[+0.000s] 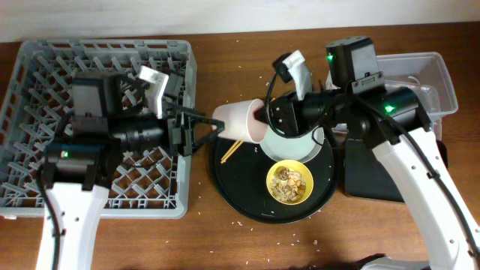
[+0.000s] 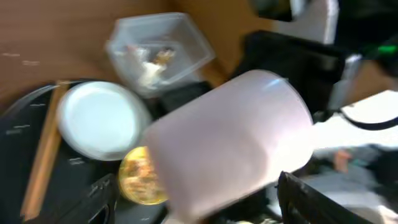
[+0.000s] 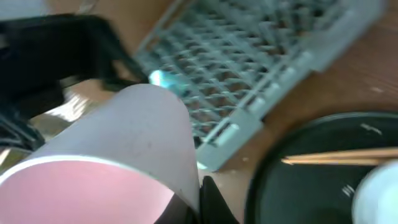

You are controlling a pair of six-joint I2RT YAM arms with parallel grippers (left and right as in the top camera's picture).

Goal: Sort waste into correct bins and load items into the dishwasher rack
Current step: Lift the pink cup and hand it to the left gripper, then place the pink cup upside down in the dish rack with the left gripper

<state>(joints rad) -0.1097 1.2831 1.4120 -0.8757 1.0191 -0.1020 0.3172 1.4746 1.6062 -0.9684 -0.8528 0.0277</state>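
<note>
Pink cup (image 1: 240, 120): your right gripper (image 1: 262, 117) pinches its rim and holds it sideways, apparently for a handover. Left gripper (image 1: 210, 129): jaws wide, gripping nothing, cup base between them. Dishwasher rack (image 1: 45, 67): behind your left gripper, the cup's likely destination.

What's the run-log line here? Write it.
pink cup: held sideways over round black tray | right gripper: shut on cup rim | left gripper: open around cup base | yellow bowl: food bits, on tray
</note>
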